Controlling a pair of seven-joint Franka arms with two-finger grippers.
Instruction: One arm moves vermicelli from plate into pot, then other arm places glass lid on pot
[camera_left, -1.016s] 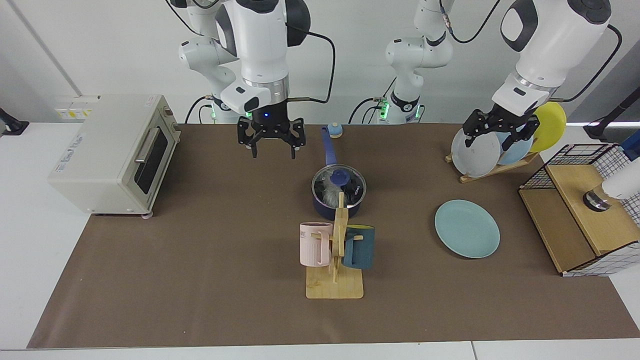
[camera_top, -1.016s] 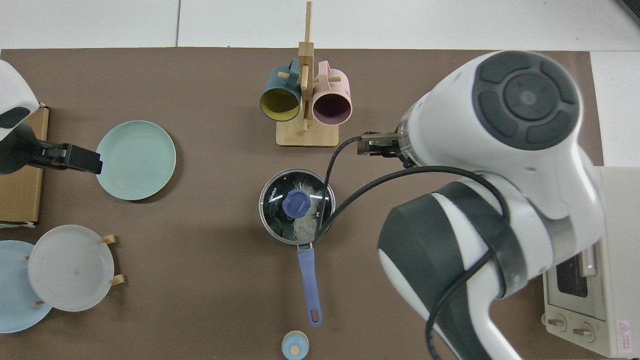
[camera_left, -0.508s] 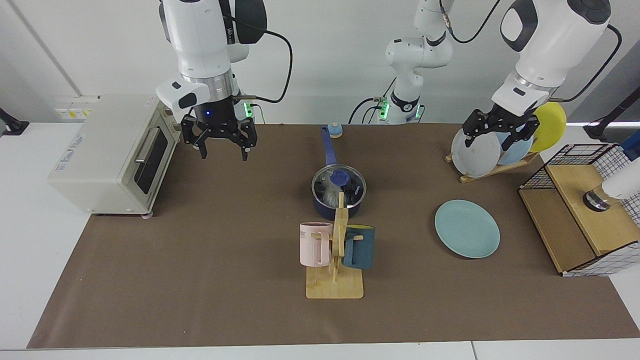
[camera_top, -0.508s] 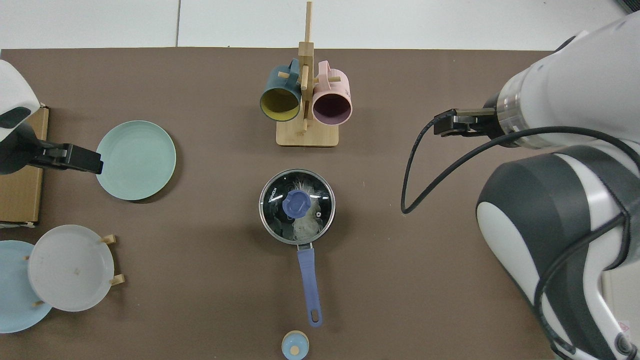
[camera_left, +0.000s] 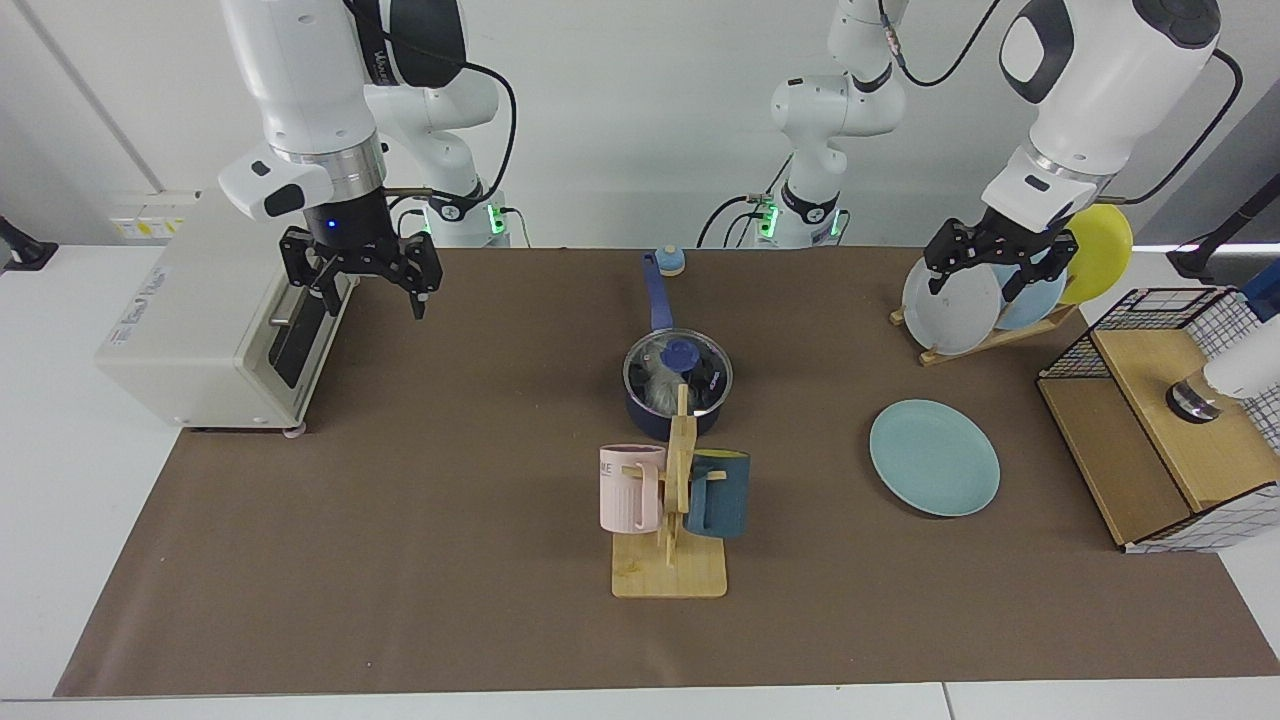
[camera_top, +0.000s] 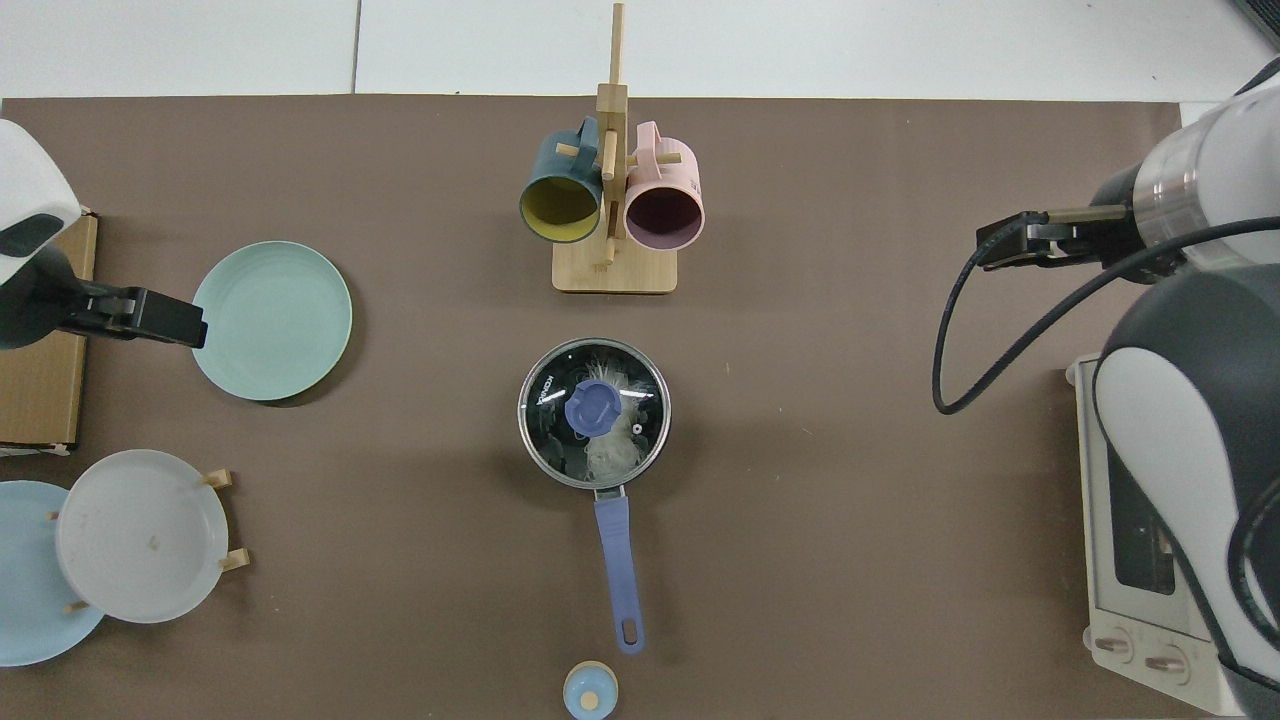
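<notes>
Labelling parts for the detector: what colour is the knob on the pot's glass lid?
Blue, on the clear glass lid with a metal rim; clearest in the top view.

In the top view we can see both grippers; the arm by the toaster oven (camera_top: 1150, 560) runs off the frame's edge and covers part of the oven. In the facing view the wooden mug rack (camera_left: 680, 470) hides the front of the pot (camera_left: 640, 412), and the vermicelli (camera_left: 658, 385) shows only dimly through the glass lid (camera_left: 678, 368), whose lettering we cannot read.
</notes>
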